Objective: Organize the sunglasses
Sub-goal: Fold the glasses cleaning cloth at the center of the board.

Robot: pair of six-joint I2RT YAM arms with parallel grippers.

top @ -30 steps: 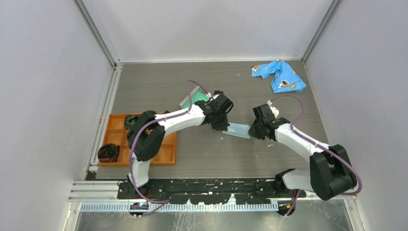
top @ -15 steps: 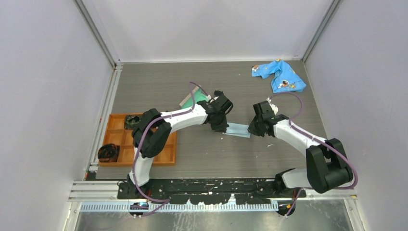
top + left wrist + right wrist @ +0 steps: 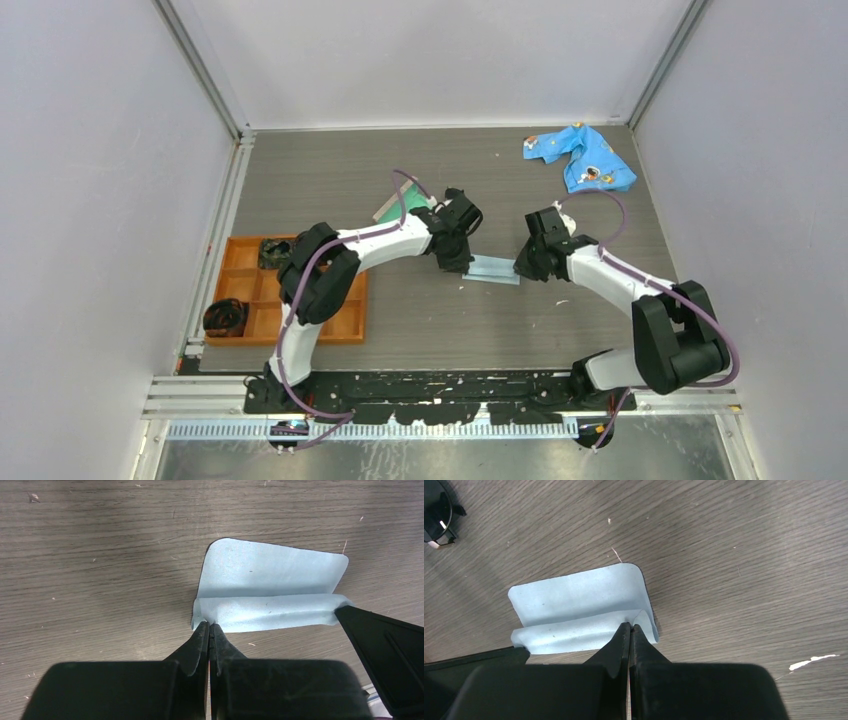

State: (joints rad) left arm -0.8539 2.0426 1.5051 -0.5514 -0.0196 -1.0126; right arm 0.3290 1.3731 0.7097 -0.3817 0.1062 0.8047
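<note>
Left gripper [image 3: 209, 626]: fingers pressed together, pinching one end of the light blue cloth's [image 3: 270, 575] raised fold.
Right gripper [image 3: 629, 626]: clamped tight on the fold's other end.
Cloth: far half flat on the table [image 3: 100, 555], near edge lifted.
Sunglasses [image 3: 438, 515]: black frame cut off by the right wrist view's corner, lying on the table beyond the cloth, apart from it.
Far right corner: patterned blue rag [image 3: 585, 160].

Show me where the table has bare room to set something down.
Free: the far-left corner beyond the orange tray; the near strip between tray and right arm. Crowded: the middle, where left gripper and right gripper pinch the pale cloth.
</note>
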